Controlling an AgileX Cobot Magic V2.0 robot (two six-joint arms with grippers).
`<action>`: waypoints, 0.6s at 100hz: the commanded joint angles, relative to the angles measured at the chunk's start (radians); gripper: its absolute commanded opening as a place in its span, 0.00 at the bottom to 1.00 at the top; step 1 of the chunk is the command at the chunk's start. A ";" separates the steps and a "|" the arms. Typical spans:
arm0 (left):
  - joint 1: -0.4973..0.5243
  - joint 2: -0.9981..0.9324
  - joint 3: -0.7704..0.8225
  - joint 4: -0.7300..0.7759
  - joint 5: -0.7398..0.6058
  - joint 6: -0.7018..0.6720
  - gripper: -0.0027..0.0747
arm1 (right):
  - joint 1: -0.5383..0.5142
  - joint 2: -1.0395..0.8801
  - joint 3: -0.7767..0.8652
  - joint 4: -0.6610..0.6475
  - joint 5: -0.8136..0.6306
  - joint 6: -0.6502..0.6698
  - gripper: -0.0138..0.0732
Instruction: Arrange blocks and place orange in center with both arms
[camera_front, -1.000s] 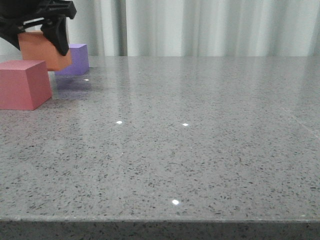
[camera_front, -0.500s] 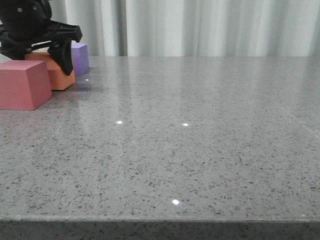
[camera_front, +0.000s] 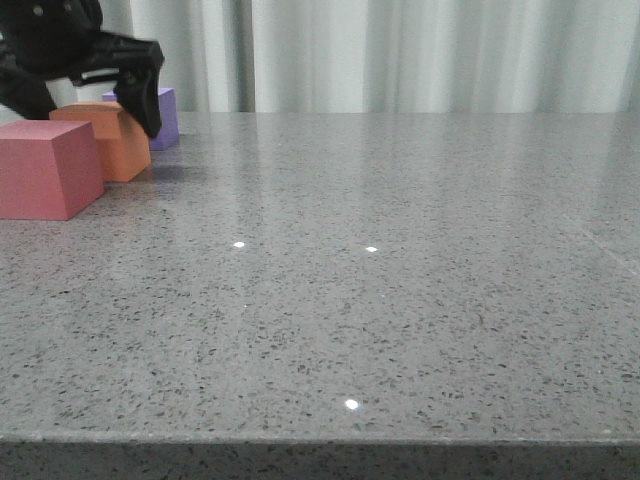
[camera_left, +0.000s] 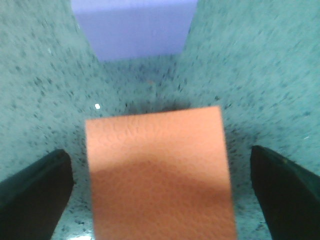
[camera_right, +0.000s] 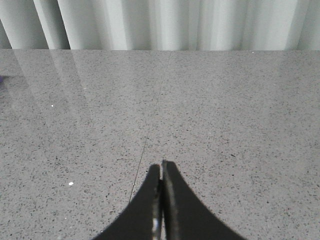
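Observation:
The orange cube (camera_front: 112, 143) rests on the table between the pinkish-red cube (camera_front: 45, 168) in front of it and the purple cube (camera_front: 166, 116) behind it. My left gripper (camera_front: 95, 112) hangs just over the orange cube, open, its fingers apart from the cube's sides. In the left wrist view the orange cube (camera_left: 157, 175) lies between the two spread fingers (camera_left: 35, 195) of the left gripper (camera_left: 159, 152), with gaps on both sides, and the purple cube (camera_left: 135, 27) is beyond it. My right gripper (camera_right: 161, 167) is shut and empty over bare table.
The grey speckled table (camera_front: 400, 280) stretches to the right and front. A pale curtain (camera_front: 400, 50) hangs behind the table's far edge. The table's front edge (camera_front: 320, 440) is near the camera.
The left gripper lowered the orange cube onto the table between the pinkish-red and purple cubes, opened, and has lifted slightly. The right gripper shows no change.

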 joint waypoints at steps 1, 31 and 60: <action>0.002 -0.111 -0.032 -0.005 -0.062 0.001 0.91 | -0.007 0.000 -0.027 -0.022 -0.069 -0.001 0.08; 0.002 -0.355 0.078 0.082 -0.098 0.001 0.91 | -0.007 0.000 -0.027 -0.022 -0.069 -0.001 0.08; 0.002 -0.727 0.415 0.082 -0.306 -0.008 0.91 | -0.007 0.000 -0.027 -0.022 -0.069 -0.001 0.08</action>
